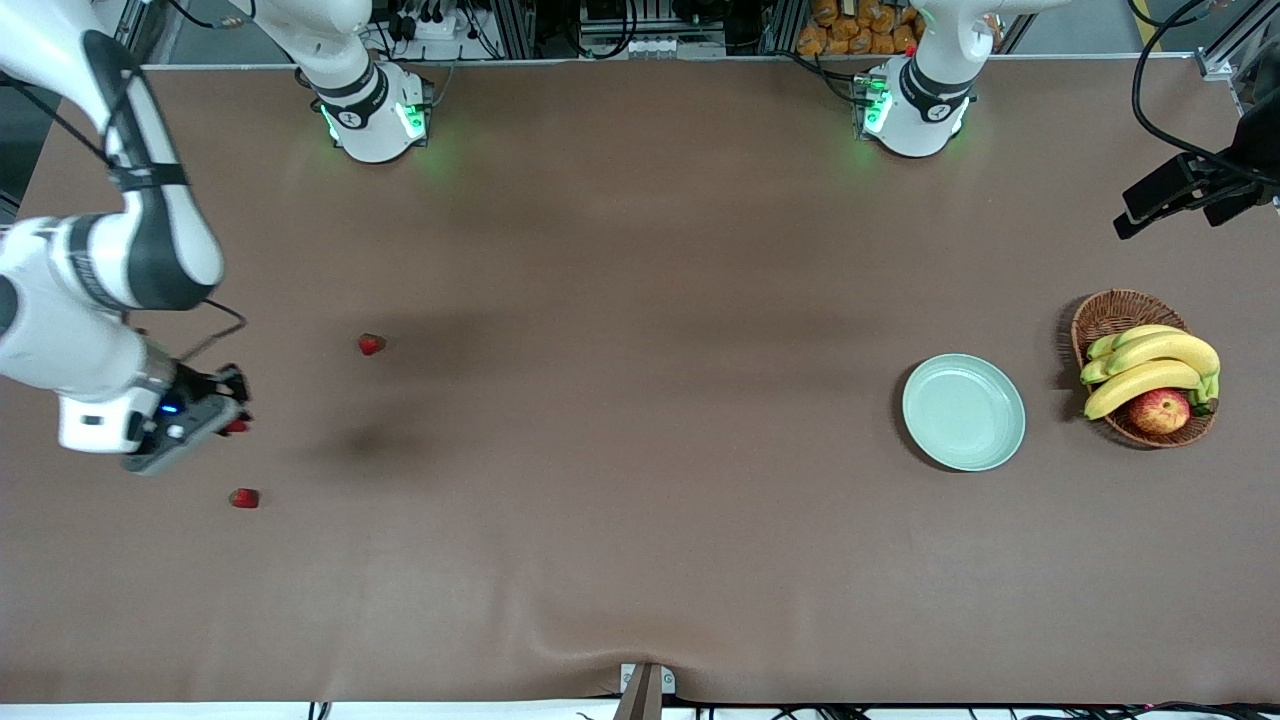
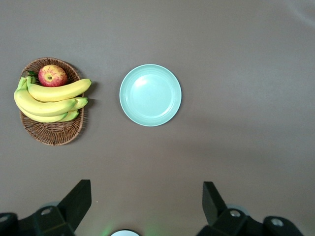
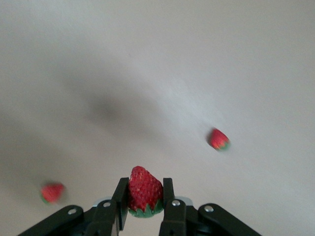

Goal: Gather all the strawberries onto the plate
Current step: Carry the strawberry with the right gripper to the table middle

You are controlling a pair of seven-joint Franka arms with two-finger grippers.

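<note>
Front view, read from the right arm's end of the counter toward the left arm's end. The right gripper (image 1: 232,412) hangs over that end of the counter, its jaws clenched on one strawberry (image 3: 144,191); the right wrist view shows the berry pinched at its sides, pointed end outward and green cap toward the palm. Two more strawberries lie loose on the counter near the same end: one (image 1: 243,497) lies nearer to the front camera, and the other (image 1: 371,344) lies nearer to the arms' bases and somewhat toward mid-counter, the two well apart. The middle of the brown counter (image 1: 640,480) carries nothing of the task. Toward the left arm's end rests the plate (image 1: 963,411), pale green and with no berry in it, and just beside it, closer to that end's edge, a wicker basket (image 1: 1140,431) with bananas (image 1: 1150,365) and an apple (image 1: 1158,410). The left gripper (image 2: 147,206) waits high at the left arm's end of the counter, away from the plate, its jaws released and spread wide. The step in hand appears to be the carry of the grasped berry to the plate. To do it well, the squeeze should likely stay light but constant, since the fruit is small and probably soft; the travel along the counter should keep enough height to pass above the loose berries; and the release is best made low over the plate's centre, lest the berry roll across the glossy surface and over the shallow rim.
</note>
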